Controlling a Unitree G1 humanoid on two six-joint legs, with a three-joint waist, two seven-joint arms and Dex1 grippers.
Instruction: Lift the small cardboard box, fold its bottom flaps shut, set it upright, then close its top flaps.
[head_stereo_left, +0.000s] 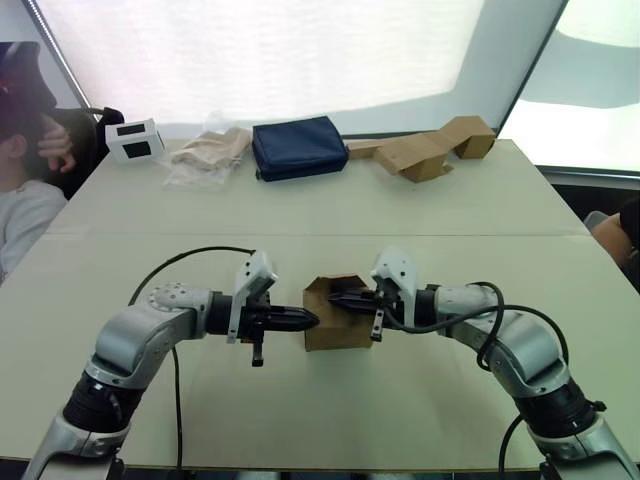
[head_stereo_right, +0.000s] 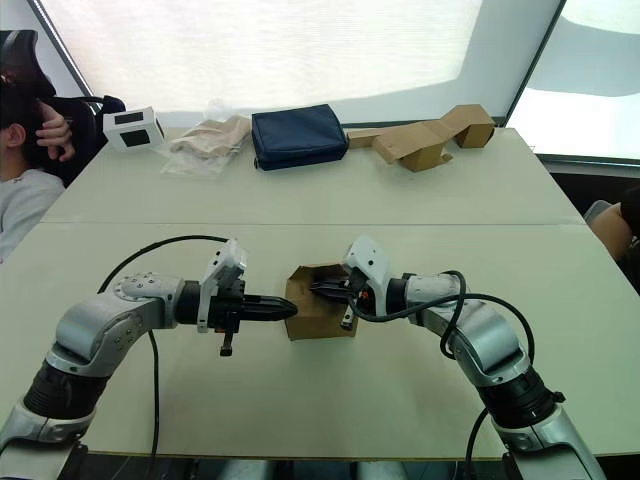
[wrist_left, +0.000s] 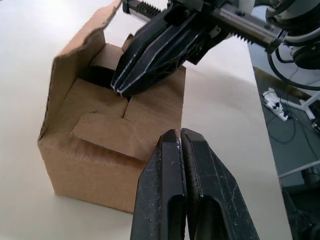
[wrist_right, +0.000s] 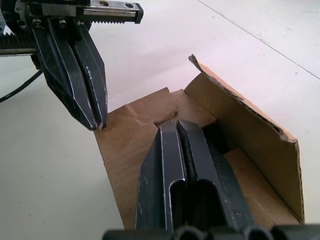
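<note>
The plain box (head_stereo_left: 337, 318) carries no writing; the left gripper (head_stereo_left: 312, 320), fingers clenched together, touches its side, and the right gripper (head_stereo_left: 333, 298), also clenched, presses the top flaps (wrist_left: 107, 117).

The right gripper (wrist_right: 181, 131), fingers together, presses the top flaps (wrist_right: 137, 125) of the small cardboard box (wrist_right: 250, 145).
</note>
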